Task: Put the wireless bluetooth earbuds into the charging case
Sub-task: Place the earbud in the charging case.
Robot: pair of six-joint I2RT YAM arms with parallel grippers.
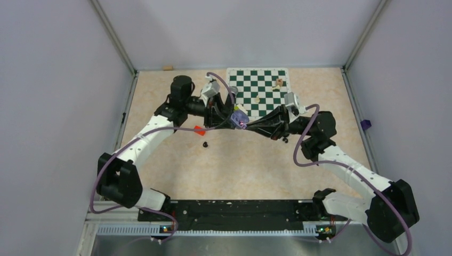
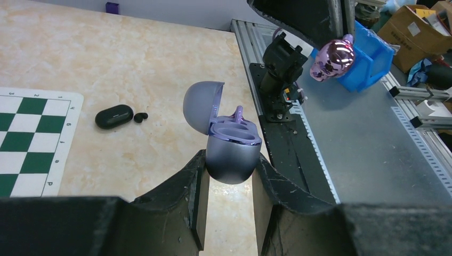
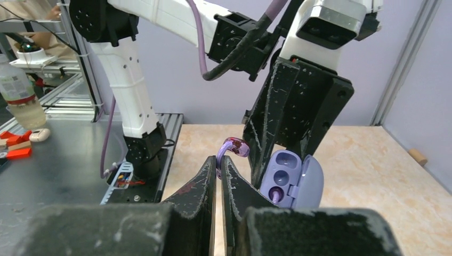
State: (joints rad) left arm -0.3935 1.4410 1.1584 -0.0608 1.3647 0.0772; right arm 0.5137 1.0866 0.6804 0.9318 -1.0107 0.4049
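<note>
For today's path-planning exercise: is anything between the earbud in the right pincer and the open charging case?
Nothing visible does. The lid is open, and only air separates the earbud from the charging case.

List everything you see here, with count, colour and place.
charging case: one, purple, lid open, in left jaws.
purple earbud: one, glossy, in right jaws beside the case.
purple piece: one, standing in the case.
black charging case and black earbud: one each, glossy, together on table.
chessboard: one, green-white, far table side.
chess pieces: two, pale, on chessboard.
red block: one, on table near left jaws.
left arm, right arm: white-black; left jaws shut on case, right jaws shut on earbud.
</note>
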